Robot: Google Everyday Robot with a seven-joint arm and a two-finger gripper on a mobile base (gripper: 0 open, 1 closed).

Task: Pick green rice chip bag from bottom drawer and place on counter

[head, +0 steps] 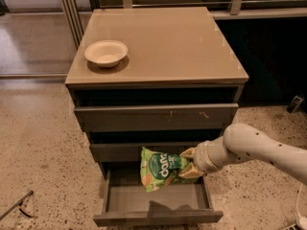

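Observation:
The green rice chip bag [160, 168] hangs in the air above the open bottom drawer [156, 202], in front of the middle drawer's front. My gripper [188, 164] is shut on the bag's right edge, with the white arm reaching in from the right. The drawer's grey inside shows only the bag's shadow. The counter [168, 42] is the glossy beige top of the cabinet, well above the bag.
A white bowl [106, 53] stands on the counter's left side. The top drawer [156, 116] and middle drawer [134, 151] are pulled out slightly. Speckled floor surrounds the cabinet. A metal railing and glass partition stand behind it.

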